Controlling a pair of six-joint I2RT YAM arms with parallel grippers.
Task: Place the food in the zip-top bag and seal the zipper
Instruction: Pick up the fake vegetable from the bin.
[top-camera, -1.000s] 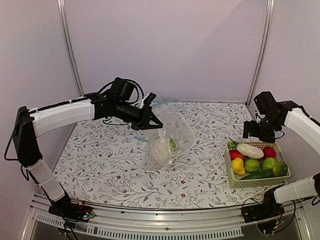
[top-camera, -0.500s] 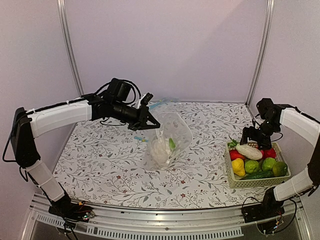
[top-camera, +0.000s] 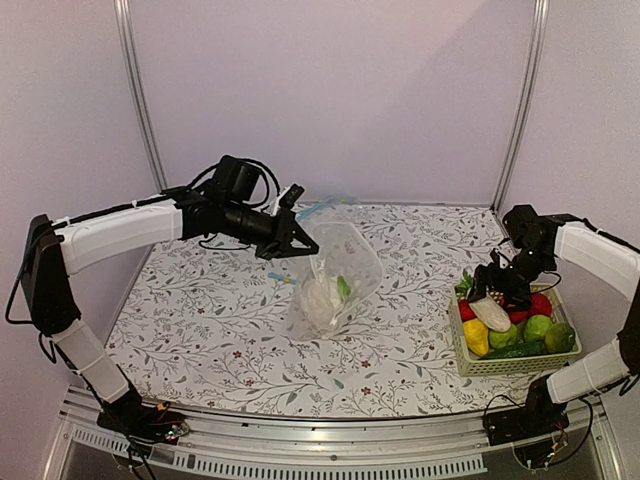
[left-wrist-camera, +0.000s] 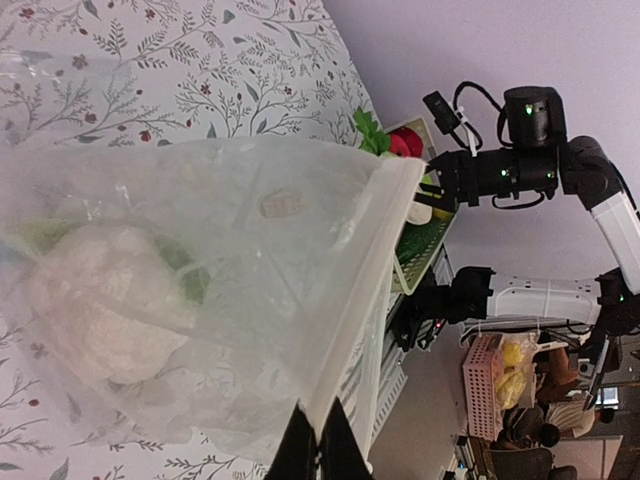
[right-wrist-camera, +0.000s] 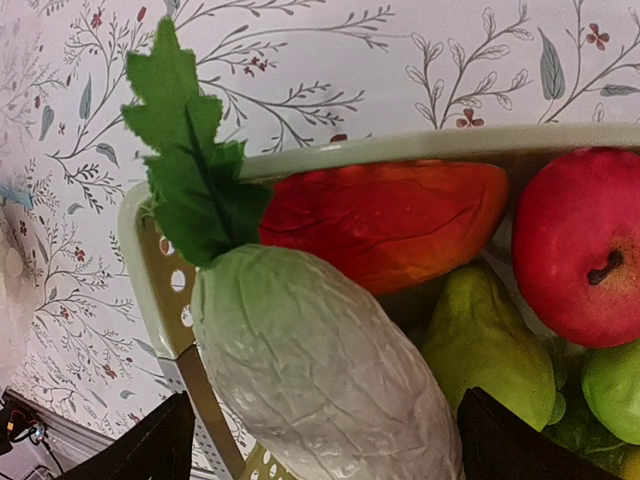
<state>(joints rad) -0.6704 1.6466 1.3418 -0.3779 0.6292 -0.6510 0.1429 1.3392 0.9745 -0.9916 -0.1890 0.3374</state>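
Your left end effector (top-camera: 303, 243) is clamped together on the mouth edge of the zip-top bag (top-camera: 352, 268). It holds that one clear bag up, with the lower end sagging onto the surface (top-camera: 220, 330). One piece of food sits inside: one white cauliflower (top-camera: 318, 298) with green leaves. The zipper (left-wrist-camera: 365, 290) runs along the open mouth, pinched at one end.

Your right end effector (top-camera: 497, 292) hangs over the one basket (top-camera: 470, 366) at the right side of the surface. Its fingers (right-wrist-camera: 150, 450) stand wide apart on either side of the one long white radish (right-wrist-camera: 320, 370) — you cannot tell whether they touch it. Around the radish the basket holds one yellow fruit (top-camera: 476, 334), two red fruits (right-wrist-camera: 385, 220), three round green fruits (top-camera: 538, 327) and one dark cucumber (top-camera: 515, 351).
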